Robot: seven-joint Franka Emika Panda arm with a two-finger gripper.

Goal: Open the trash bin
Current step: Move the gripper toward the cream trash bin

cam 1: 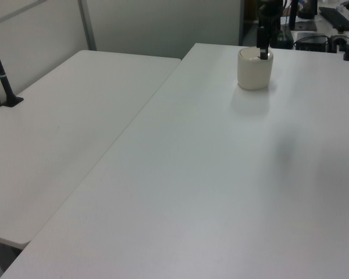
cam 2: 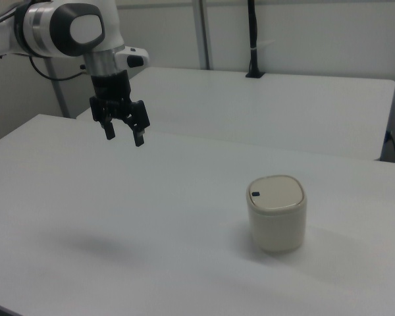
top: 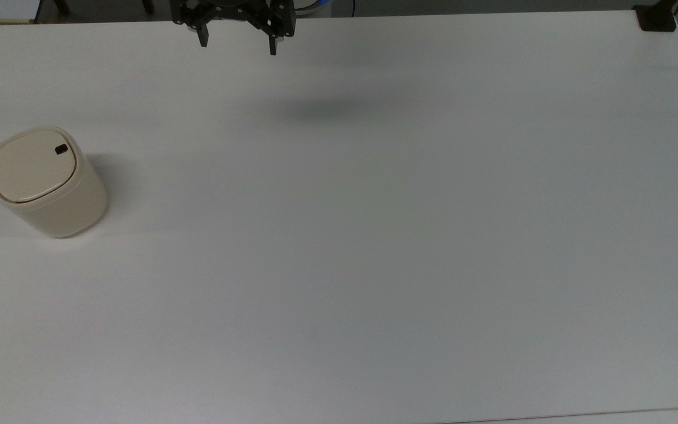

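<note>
1. At the left edge of the top view, about midway down, the bin (top: 47, 182) stands upright on the white table (top: 374, 265). Its flat lid (top: 32, 166) is shut, and a small black button (top: 61, 149) sits near the lid's upper right corner.

2. Up at the top edge of the top view, left of centre, the gripper (top: 238, 44) hangs well apart from the bin. Its two fingers are spread wide and hold nothing. In the right view the gripper (cam 2: 123, 133) sits in the upper left, high above the table, with the bin (cam 2: 277, 213) right of centre.

3. The button is a small target. As I judge it, a finger that lands beside it would press on the lid or rim, and the lid would stay closed.

4. The bin looks light and nothing braces it. A push that comes in from the side, not straight down, could slide it or tip it over.

5. With the fingers this wide, the spare finger may catch the rim while the other goes for the button.
</note>
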